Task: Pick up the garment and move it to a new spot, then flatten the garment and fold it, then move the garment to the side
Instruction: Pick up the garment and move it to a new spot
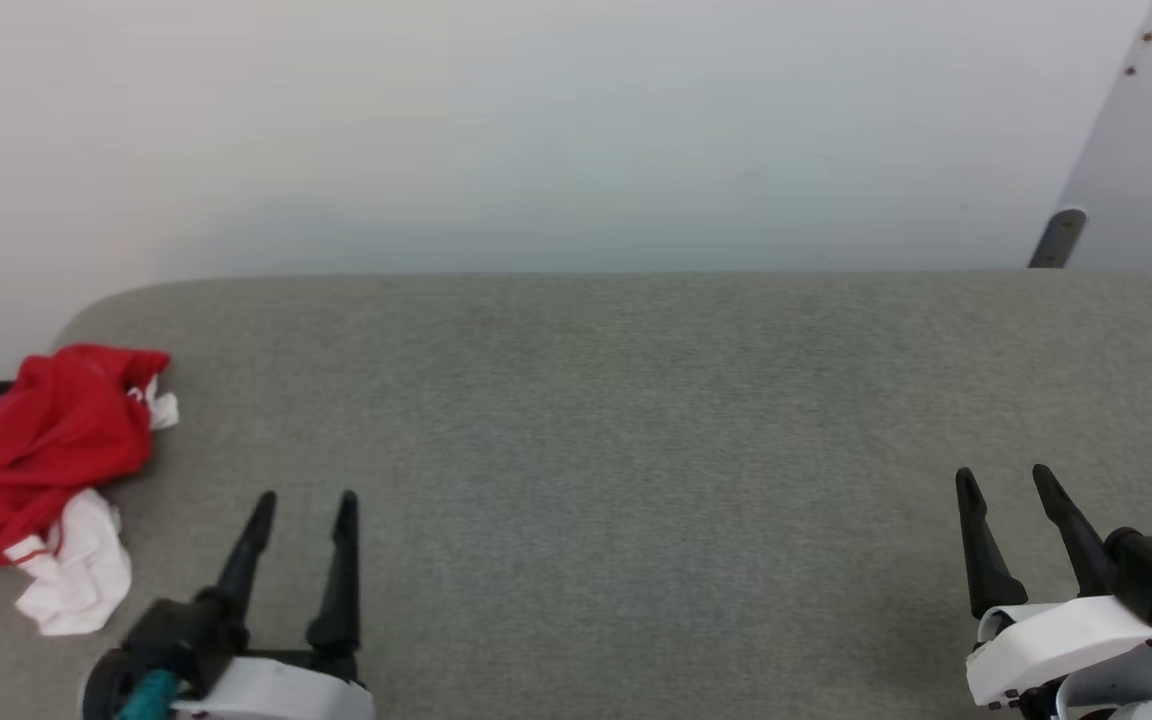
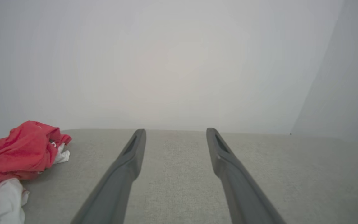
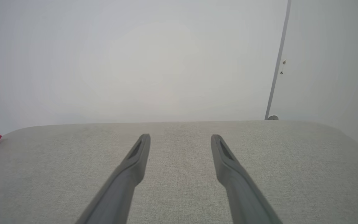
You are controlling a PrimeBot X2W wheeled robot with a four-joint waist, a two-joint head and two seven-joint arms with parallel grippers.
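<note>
Two hands, both released and empty: left hand [image 1: 307, 498] at lower left of the head view, right hand [image 1: 1002, 473] at lower right, with fingers spread over the bare grey worktop [image 1: 616, 420]. Just beside the left hand, toward the frame's left edge: the garment [image 1: 46, 450], crumpled in a red-and-white heap, at or over the worktop's edge, cannot tell which. Could slip off that edge if nudged leftward. Might pinch only one loose layer and drag instead of lifting. Well apart from the right hand.
</note>
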